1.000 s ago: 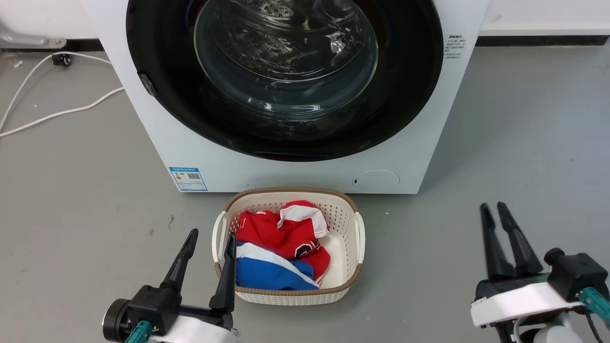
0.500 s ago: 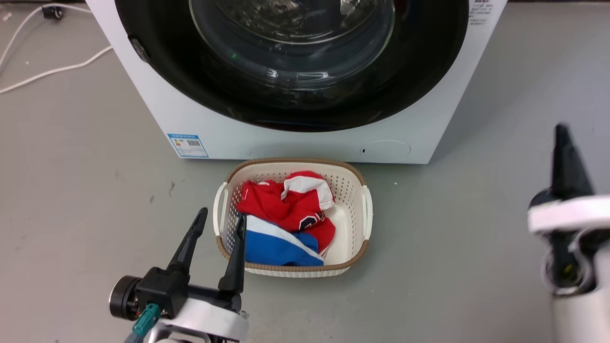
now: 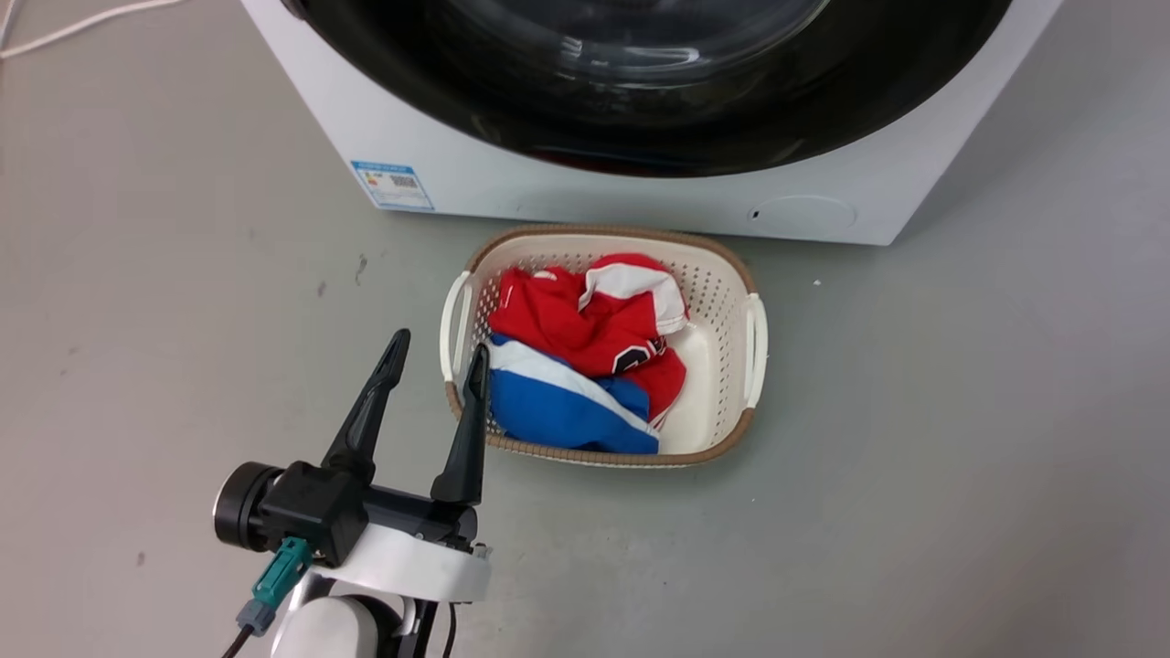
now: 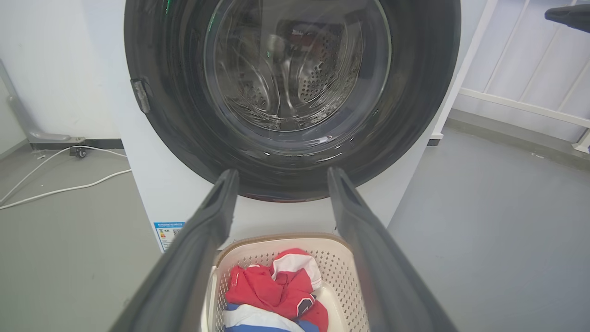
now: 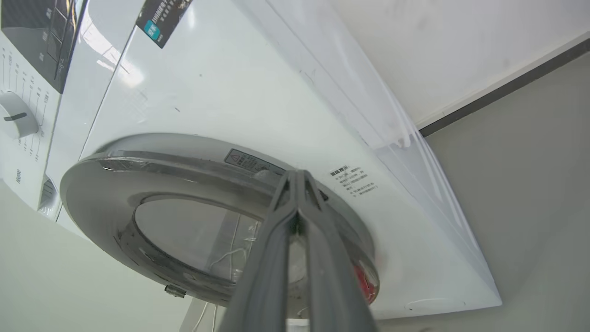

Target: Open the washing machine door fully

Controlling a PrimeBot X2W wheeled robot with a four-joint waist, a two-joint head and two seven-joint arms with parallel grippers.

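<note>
The washing machine [image 3: 512, 174] is a white box at the top of the head view. Its front carries the washing machine door [image 3: 640, 128], whose glossy black rim [image 4: 175, 115] lies close against the front around a clear glass bowl. My left gripper [image 3: 439, 344] hovers open and empty at the left rim of a basket, pointing at the door [image 4: 295, 83]. My right gripper [image 5: 297, 174] is shut with nothing held. Its tips sit at the door's rim [image 5: 106, 184] beside a warning label, and I cannot tell whether they touch. One right fingertip [image 4: 569, 13] shows high to the machine's right.
A cream basket [image 3: 749, 338] with red, white and blue clothes [image 3: 585, 356] stands on the grey floor right in front of the machine. A white cable [image 4: 69, 186] lies on the floor to the left. A white railing [image 4: 521, 106] runs to the right.
The head camera has tilted down and shifted, so the machine sits higher in view. My right gripper has risen out of the head view. The left gripper stays open by the basket.
</note>
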